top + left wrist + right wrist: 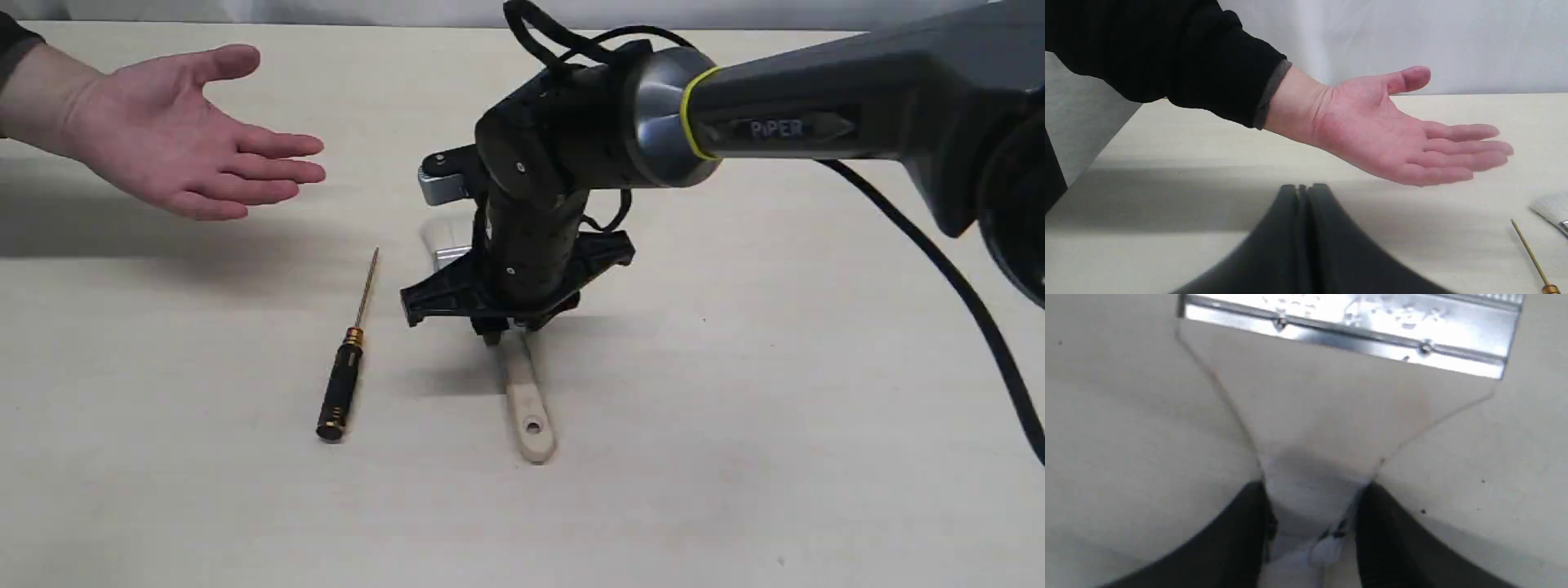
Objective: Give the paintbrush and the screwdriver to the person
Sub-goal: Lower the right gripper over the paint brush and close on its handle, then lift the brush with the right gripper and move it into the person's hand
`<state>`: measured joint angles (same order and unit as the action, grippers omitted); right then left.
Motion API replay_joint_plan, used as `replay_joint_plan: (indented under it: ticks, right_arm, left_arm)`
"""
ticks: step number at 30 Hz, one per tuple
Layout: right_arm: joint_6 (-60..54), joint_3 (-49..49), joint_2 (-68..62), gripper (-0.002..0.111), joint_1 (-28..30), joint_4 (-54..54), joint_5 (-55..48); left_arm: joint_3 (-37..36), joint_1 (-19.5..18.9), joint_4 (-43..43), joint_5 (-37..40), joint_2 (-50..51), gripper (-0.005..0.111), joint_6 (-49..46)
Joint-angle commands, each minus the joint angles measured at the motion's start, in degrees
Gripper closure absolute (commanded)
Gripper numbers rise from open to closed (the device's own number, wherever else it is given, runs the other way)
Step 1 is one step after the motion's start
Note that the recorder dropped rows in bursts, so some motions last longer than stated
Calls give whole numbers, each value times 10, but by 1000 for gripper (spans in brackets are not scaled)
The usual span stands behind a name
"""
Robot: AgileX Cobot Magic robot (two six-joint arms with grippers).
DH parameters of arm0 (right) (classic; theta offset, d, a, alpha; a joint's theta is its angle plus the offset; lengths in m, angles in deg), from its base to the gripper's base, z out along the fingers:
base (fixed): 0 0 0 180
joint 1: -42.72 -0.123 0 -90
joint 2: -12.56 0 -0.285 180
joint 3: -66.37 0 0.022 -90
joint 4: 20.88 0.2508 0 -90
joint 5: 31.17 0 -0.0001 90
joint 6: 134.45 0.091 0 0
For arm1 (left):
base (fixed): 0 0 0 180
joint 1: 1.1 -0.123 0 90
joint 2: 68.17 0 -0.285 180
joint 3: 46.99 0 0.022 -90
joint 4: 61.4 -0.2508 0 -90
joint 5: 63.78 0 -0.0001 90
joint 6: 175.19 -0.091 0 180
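Wrist view alone shows right end effector point(1312, 506) clasping paintbrush point(1331, 408).

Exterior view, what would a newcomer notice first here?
The big dark arm reaching in from the right, its right end effector closed on the paintbrush handle at centre. Then the person's open hand held out at the upper left, with the screwdriver lying untouched below it.
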<state>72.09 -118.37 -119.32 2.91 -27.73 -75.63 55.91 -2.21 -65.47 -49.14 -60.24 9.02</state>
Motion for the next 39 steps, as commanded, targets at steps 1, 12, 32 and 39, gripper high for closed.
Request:
replay_joint_plan:
  ticks: [1,12,32,39]
  right_arm:
    - [-33,10,-17,104,3,-31,-47]
    - [-60,-27,105,104,-29,-31,-86]
    - [-77,-204,101,103,-143,-13,81]
    - [-78,-205,29,66,-143,-13,92]
  left_arm:
    - [-1,5,0,-3,-1,107,1]
    - [-1,5,2,-3,-1,107,1]
    - [-1,5,2,-3,-1,107,1]
    - [-1,5,0,-3,-1,107,1]
